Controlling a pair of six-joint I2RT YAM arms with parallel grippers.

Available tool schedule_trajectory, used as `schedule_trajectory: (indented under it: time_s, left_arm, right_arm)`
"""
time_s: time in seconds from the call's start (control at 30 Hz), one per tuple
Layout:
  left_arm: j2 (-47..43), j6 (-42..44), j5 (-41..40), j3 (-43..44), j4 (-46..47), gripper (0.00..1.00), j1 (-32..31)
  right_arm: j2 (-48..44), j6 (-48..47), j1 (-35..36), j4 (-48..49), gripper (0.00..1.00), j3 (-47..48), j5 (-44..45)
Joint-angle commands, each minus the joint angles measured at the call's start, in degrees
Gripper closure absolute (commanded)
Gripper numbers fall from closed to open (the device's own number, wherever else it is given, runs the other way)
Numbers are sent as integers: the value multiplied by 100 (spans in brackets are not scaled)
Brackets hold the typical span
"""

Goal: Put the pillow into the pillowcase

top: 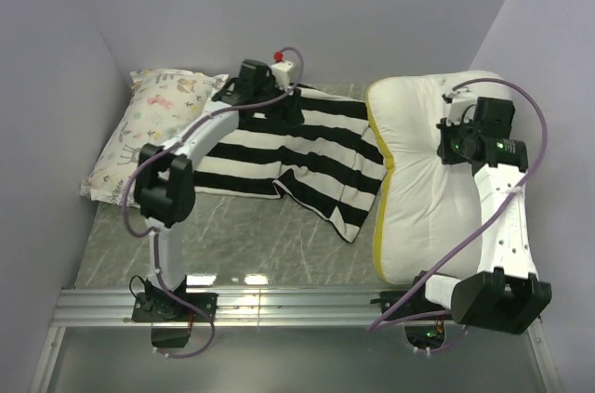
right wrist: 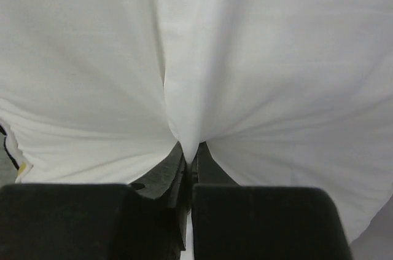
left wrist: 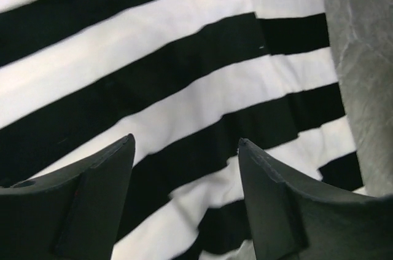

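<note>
Grey marbled tabletop (top: 260,235) fills a booth with pale lilac walls (top: 325,3), and a metal rail (top: 297,305) along its near edge carries both arm bases. Just beyond the rail on the right lies the pillow (top: 418,198), plump and cream-white, running away from the bases with its yellow band (top: 386,179) along the left side. The right arm reaches over it to its far half, where the right gripper (right wrist: 190,152) is pressed together on a raised fold of the white cover, creases fanning out from the pinch. To the left of the pillow, touching its banded edge, the pillowcase (top: 316,156) lies flat and rumpled in broad black and white stripes, one corner trailing toward the near side. Over its far part the left gripper (left wrist: 184,143) has its fingers spread above the stripes; whether they touch the cloth I cannot tell. Farther left a printed pillow (top: 158,128) lies against the wall, and a white box (top: 284,65) with a red knob sits on the left arm's wrist.
</note>
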Motion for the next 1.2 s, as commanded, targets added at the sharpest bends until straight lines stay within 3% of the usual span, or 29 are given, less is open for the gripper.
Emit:
schedule_trajectory:
  time_s: [0.0,0.17,0.27,0.57,0.7,1.0,1.17]
  left_arm:
    - [688,-743,-126,530,446,28,-418]
    - [1332,-982,-644,979,806,27,-1060]
    - [1579,-1236,-1522,953,1053,26,-1482]
    - [2168,-1255,-3069,1155,1106,37,-2502]
    - [2440,-1255,-3536,1522,816,48,-2643]
    - [3161,-1149,-3898,2429,148,53,-2652]
    - [3188,-1123,-3871,2350,113,61,-2635]
  right_arm:
    - [-354,-370,-306,-214,100,65,-290]
    - [-951,61,-588,190,100,-217,-273]
    - [-1032,149,-641,191,100,-243,-124]
    - [-953,131,-984,226,100,-322,-70]
    - [-926,79,-1072,235,100,-322,-158]
    - [-900,8,-1142,252,100,-437,-342]
    - [-883,-9,-1160,270,100,-445,-369]
